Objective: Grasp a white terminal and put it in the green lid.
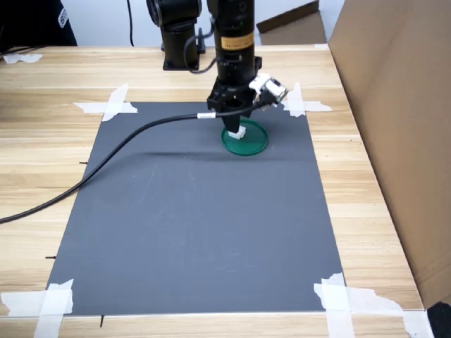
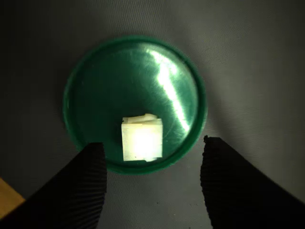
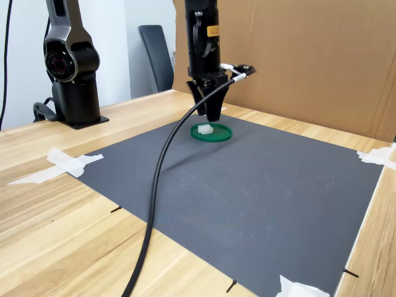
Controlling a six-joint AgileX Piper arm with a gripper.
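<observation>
So the gripper [image 2: 152, 157] is spread wide open here, with nothing between its jaws. In the wrist view the two dark ribbed fingers [image 2: 78, 191] sit in the lower corners of the frame with a big gap between them, and they don't touch anything. The white terminal [image 2: 141, 139] lies inside the green lid [image 2: 90, 81], in the lower middle part of the disc close to its rim, well clear of both fingers.

In the first exterior view the gripper [image 1: 236, 127] hangs pointing straight down just above the green lid [image 1: 255, 143], in the upper middle of the frame, and the white terminal [image 1: 238, 133] shows right under the fingertips. The lid rests on the grey mat [image 1: 197, 232], near its far edge, and the mat is taped at its corners to the wooden table [image 1: 42, 155]. A black cable [image 1: 106, 155] runs from the wrist down to the left edge.

The second exterior view shows the same setup: the terminal [image 3: 205, 129] in the lid [image 3: 219, 135], the gripper [image 3: 213, 114] just above.
</observation>
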